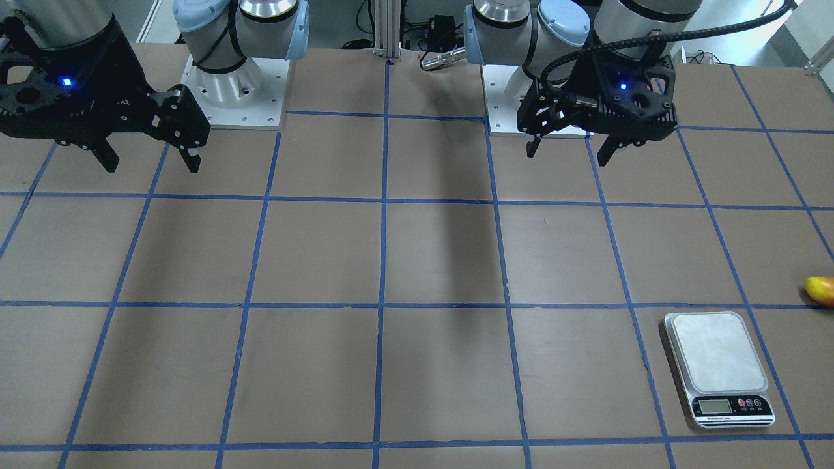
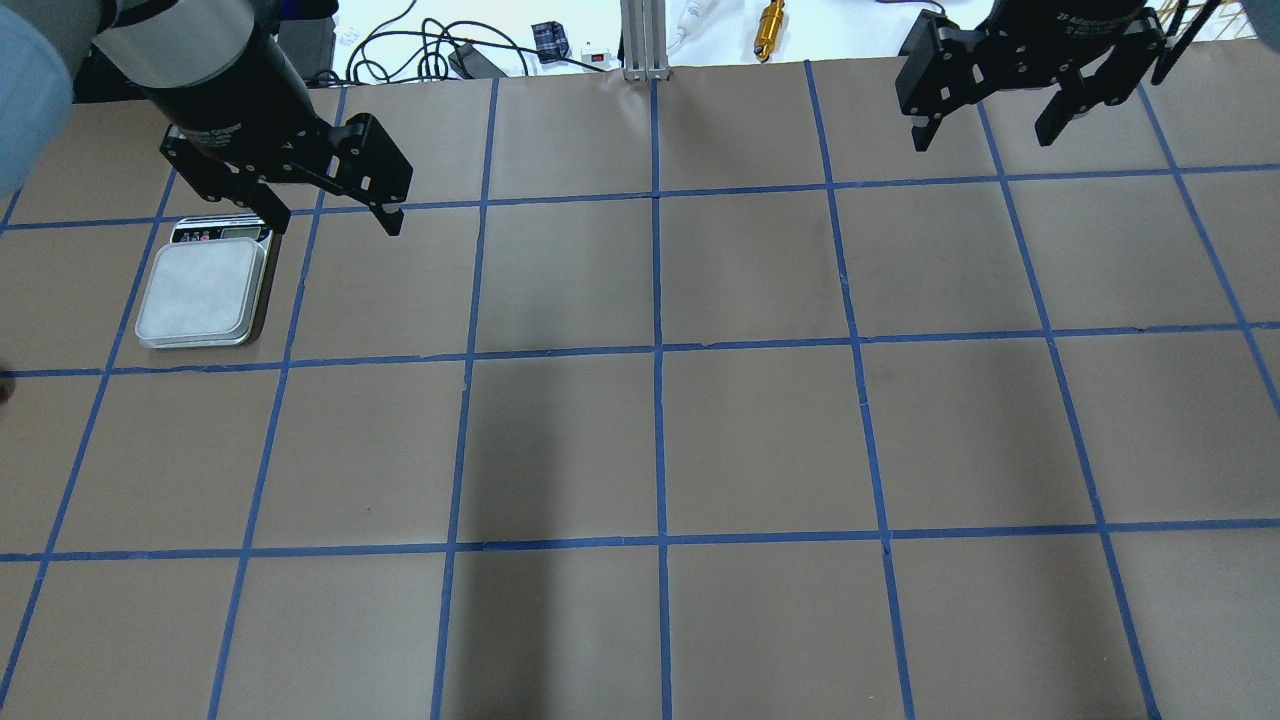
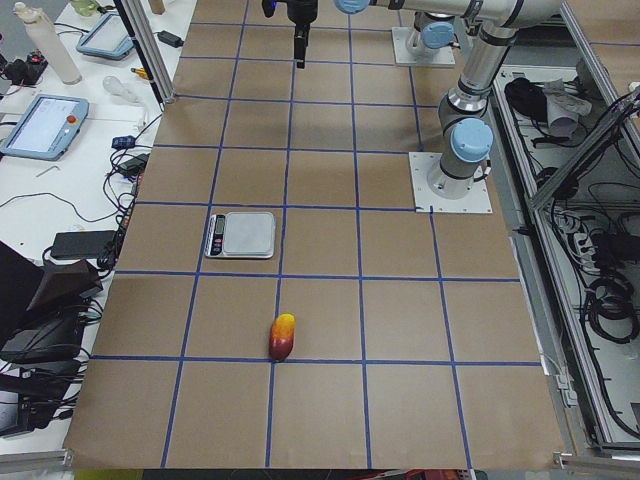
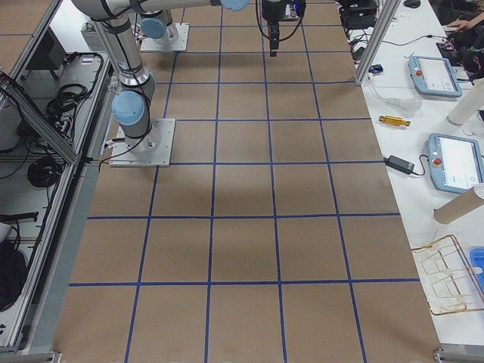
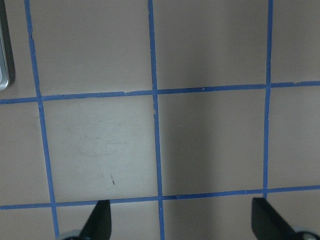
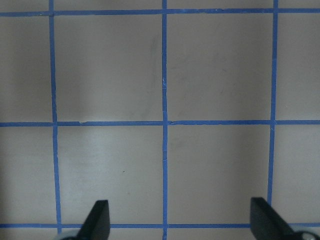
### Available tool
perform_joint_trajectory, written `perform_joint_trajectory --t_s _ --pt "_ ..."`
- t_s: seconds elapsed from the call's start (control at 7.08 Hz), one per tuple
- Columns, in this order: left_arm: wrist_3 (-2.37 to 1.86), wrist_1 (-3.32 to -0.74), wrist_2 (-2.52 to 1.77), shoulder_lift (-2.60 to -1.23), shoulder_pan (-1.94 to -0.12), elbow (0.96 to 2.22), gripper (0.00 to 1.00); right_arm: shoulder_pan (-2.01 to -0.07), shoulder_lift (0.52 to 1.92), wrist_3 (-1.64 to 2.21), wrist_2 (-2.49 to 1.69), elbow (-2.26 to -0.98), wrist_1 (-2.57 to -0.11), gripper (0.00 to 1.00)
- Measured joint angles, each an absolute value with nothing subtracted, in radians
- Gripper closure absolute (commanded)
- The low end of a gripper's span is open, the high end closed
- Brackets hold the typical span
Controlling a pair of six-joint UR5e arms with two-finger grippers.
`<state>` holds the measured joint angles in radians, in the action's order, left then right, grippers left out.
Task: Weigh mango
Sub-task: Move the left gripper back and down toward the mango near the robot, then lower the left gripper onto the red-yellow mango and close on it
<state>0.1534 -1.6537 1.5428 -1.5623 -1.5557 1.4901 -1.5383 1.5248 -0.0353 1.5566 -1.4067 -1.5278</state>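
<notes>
The mango (image 1: 821, 291) is yellow blending to red-orange. It lies on the brown table, cut by the front view's right edge, and shows whole in the exterior left view (image 3: 282, 336). The silver kitchen scale (image 1: 717, 365) sits nearby with a bare platform; it also shows in the overhead view (image 2: 205, 290) and the exterior left view (image 3: 240, 234). My left gripper (image 1: 567, 146) is open and empty, held high near its base, far from the mango. It also shows overhead (image 2: 330, 215). My right gripper (image 1: 150, 163) is open and empty, also shown overhead (image 2: 985, 130).
The table (image 2: 660, 450) is brown paper with a blue tape grid. The arm bases (image 1: 238, 98) stand on white plates at the robot's edge. Tablets and cables (image 3: 45, 120) lie on the side bench. The scale's edge (image 5: 4, 60) shows in the left wrist view.
</notes>
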Motion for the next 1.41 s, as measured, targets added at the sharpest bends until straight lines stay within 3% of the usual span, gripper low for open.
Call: perform_joint_trajectory --t_s 0.85,1.41 --pt "0.974 -1.774 1.653 -1.520 -1.186 1.487 0.00 -1.539 1.526 -0.035 1.557 -1.407 -1.528 0.00" --pt "1.609 -1.656 1.690 -1.612 -0.812 1.480 0.00 -1.539 1.525 -0.035 1.557 -1.407 -1.528 0.00"
